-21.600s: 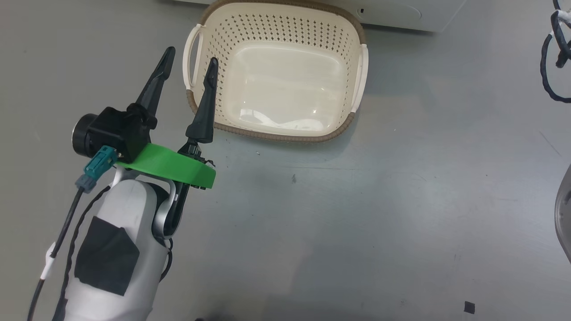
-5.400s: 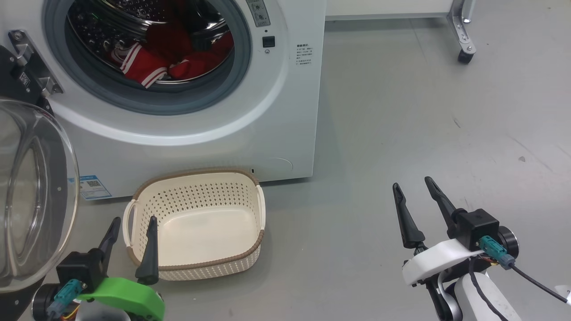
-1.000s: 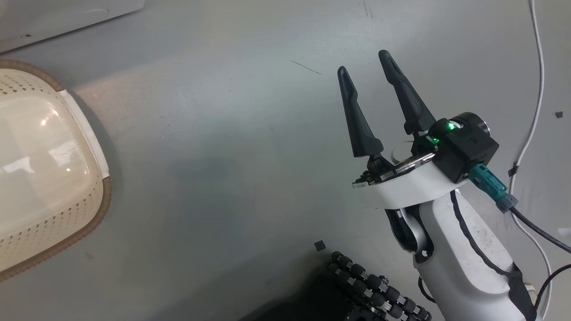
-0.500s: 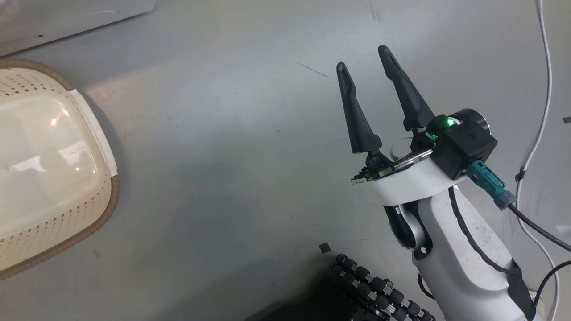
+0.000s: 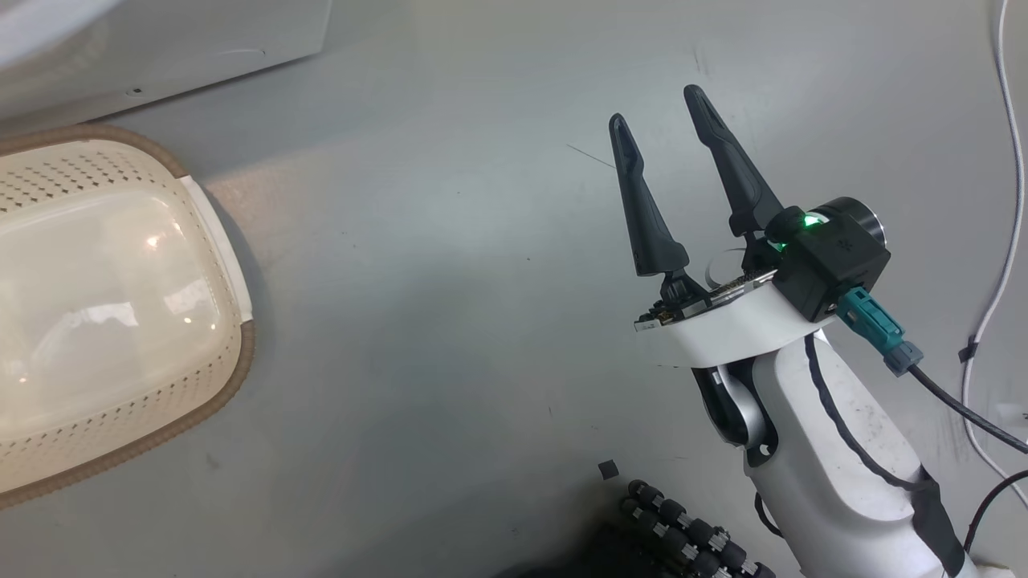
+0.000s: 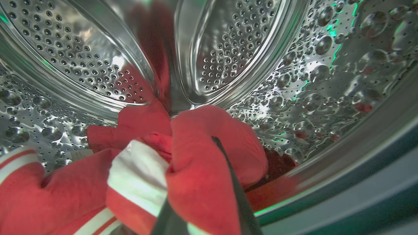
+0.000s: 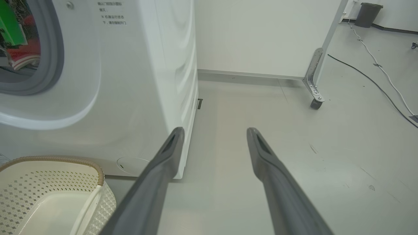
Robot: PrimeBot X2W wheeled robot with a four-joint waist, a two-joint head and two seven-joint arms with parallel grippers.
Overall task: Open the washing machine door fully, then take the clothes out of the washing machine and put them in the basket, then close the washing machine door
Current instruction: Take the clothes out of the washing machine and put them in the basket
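Note:
Inside the steel drum of the washing machine, my left gripper is shut on a bunched fold of the red clothes with white striped trim. The fabric covers part of both fingers. More red clothes show through the machine's opening, beside my left arm's green mount. The cream basket stands empty on the floor before the machine's base; its brown rim shows low left. My right gripper hangs open over bare floor to the basket's right, fingers spread wide. The door is out of view.
A white cable runs along the floor at the far right. A black ribbed part lies at the bottom edge. A metal leg with a caster stands beyond the machine, and a dark bin sits far back.
The head camera has shifted, so the basket and the machine's base sit further right in its picture. The right gripper stays open in the same pose.

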